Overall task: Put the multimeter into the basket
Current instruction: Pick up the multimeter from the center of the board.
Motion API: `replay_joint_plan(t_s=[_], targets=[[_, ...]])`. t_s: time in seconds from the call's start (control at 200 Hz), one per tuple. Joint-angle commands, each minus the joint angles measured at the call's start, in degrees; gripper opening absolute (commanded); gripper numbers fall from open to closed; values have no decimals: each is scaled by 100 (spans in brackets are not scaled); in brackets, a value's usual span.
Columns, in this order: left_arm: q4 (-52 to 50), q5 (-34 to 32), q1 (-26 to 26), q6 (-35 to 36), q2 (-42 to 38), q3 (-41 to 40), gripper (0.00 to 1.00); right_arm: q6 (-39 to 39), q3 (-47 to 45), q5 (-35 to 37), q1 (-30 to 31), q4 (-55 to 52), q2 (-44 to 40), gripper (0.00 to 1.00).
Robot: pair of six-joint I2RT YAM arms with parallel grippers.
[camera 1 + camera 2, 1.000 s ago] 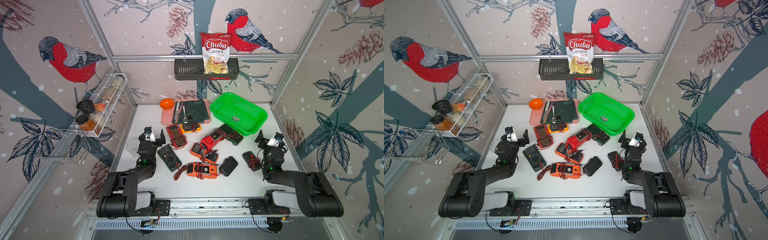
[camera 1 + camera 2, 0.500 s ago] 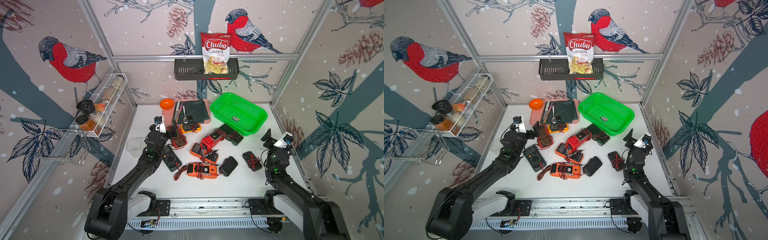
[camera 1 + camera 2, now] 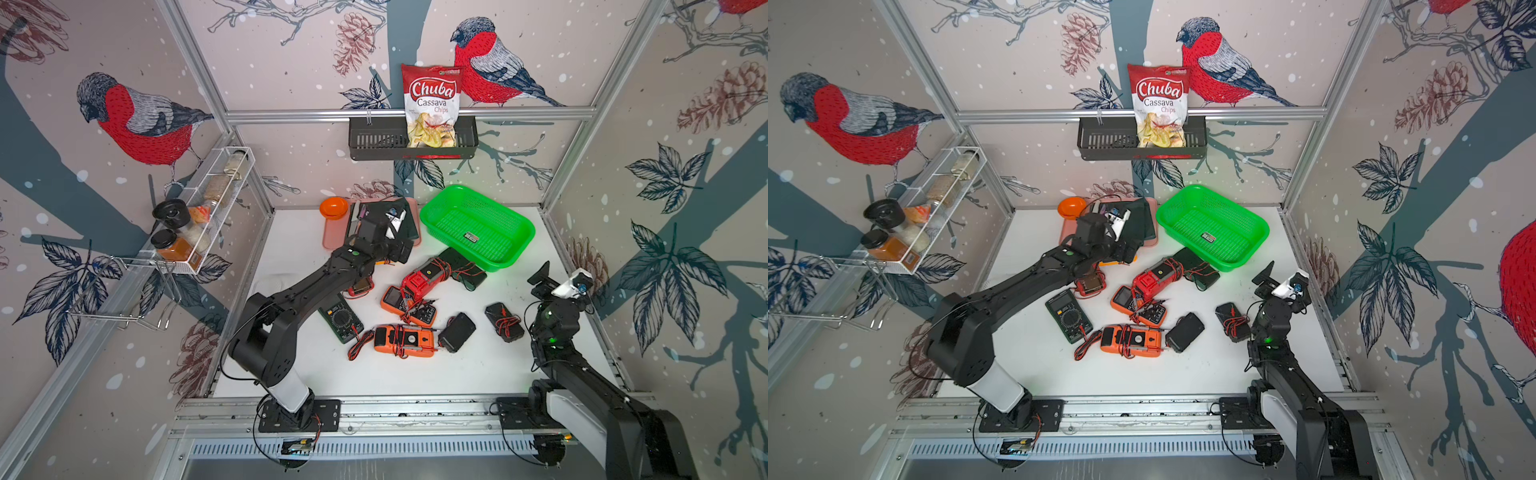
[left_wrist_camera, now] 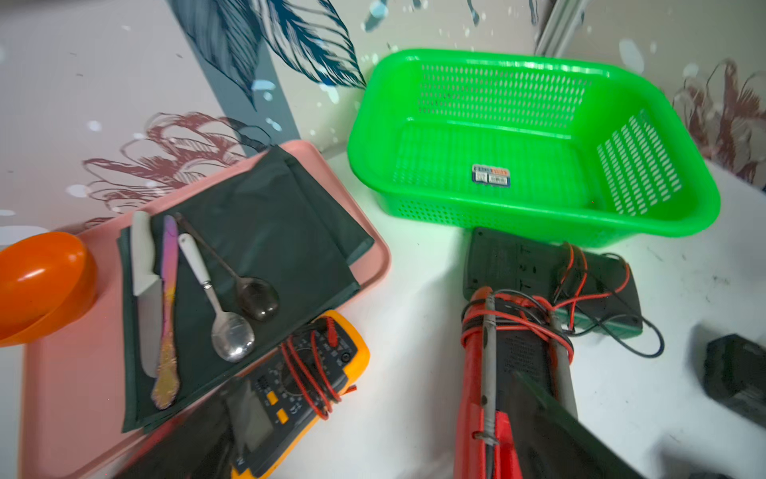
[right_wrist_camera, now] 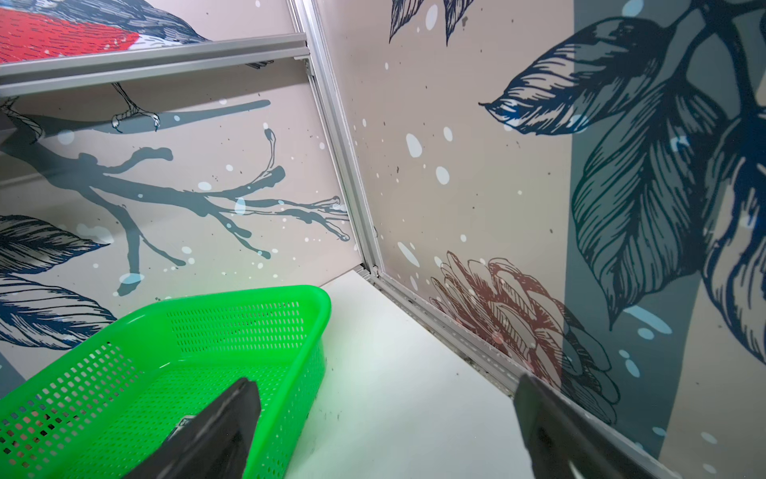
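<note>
Several multimeters [image 3: 405,340] lie loose around the middle of the white tabletop [image 3: 415,376], none of them in the basket [image 3: 478,226]. The basket sits at the tabletop's far right corner with only a small sticker [image 4: 491,175] on its floor; the print is too small to read.

Left gripper [image 4: 373,435] is spread wide and grips nothing. It hangs near the far edge, between the yellow multimeter [image 4: 298,373] and the red multimeter [image 4: 468,394]. In the left wrist view one of its fingers [image 4: 555,427] overlaps the red one and its mate overlaps the yellow one's display end; contact can't be told.

The yellow multimeter lies at the near edge of the pink tray [image 4: 74,394] with red leads wrapped round it. The red multimeter, leads and probes wound on, butts a dark green meter [image 4: 518,265] just beside the basket's near wall.

Right gripper [image 5: 381,435] is raised by the right edge near the basket, jaws wide, empty.

The chip bag [image 3: 432,104] in the black rack [image 3: 374,141] on the back wall reads "Chuba Cassava Chips".
</note>
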Motion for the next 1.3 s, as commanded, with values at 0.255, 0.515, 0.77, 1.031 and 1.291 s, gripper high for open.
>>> replay_joint_plan(t_s=[0.255,0.515,0.77,1.031,1.291], targets=[[-2310,-348,-593,501,1688,1889,98,96,142,93,1,-181,107,100],[-2761,-278,-625,502,2139,2348,98,113,217,65,3,-252,213,100],[-2937,256,-633,582,2351,2478,98,122,257,46,5,-271,278,100],[-2946,208,-629,433,2141,2585,98,107,351,-37,12,-307,476,100],[-3093,785,-720,533,2010,2491,98,105,442,-63,71,-340,626,100]])
